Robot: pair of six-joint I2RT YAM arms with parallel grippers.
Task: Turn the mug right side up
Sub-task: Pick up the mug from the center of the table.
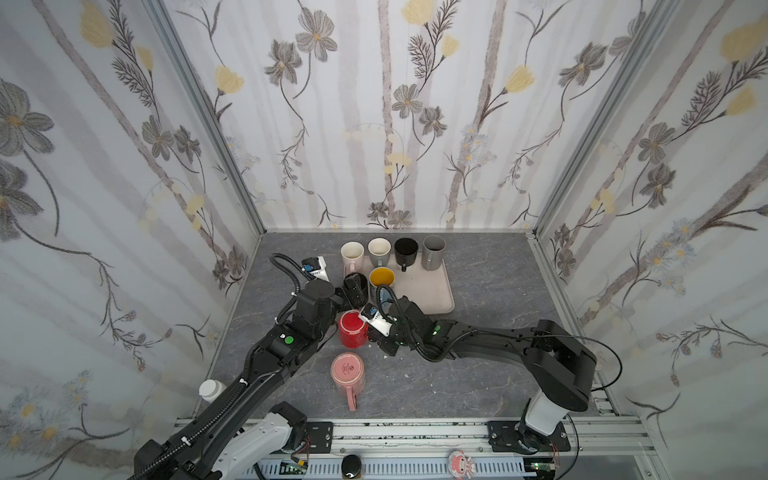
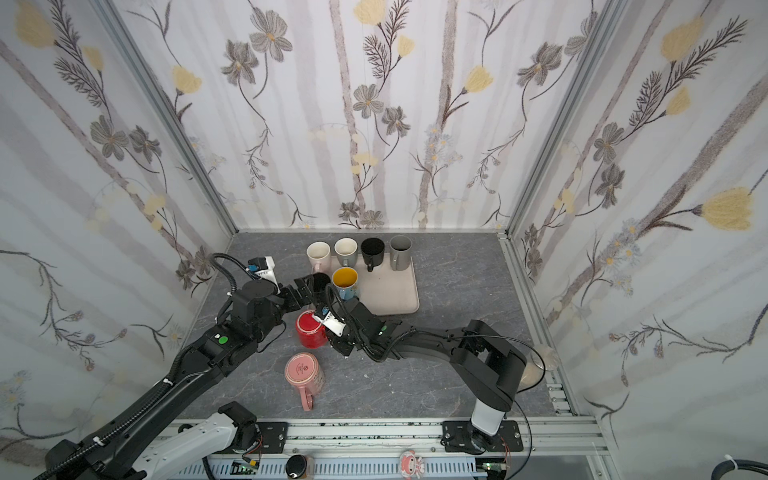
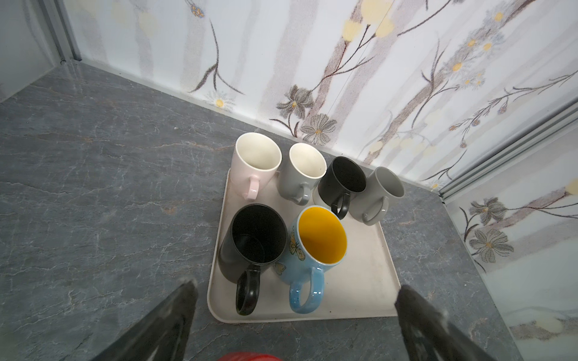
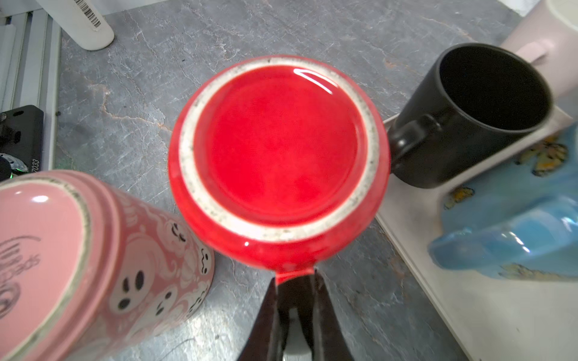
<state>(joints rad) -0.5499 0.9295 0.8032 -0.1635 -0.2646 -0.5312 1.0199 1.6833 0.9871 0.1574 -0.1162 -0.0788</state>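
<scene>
- Red mug stands base-up on the table, between the pink mug and the tray.
- Right gripper: fingers pinch the handle only. It is a thin hold, so the body may swing or slip during the flip.
- Black mug sits just beside it. A wide turn could knock it or the pink mug.
- Left gripper: fingers spread, holding nothing. The arms are close and could clash.

glossy red mug, matt blk mug
</scene>
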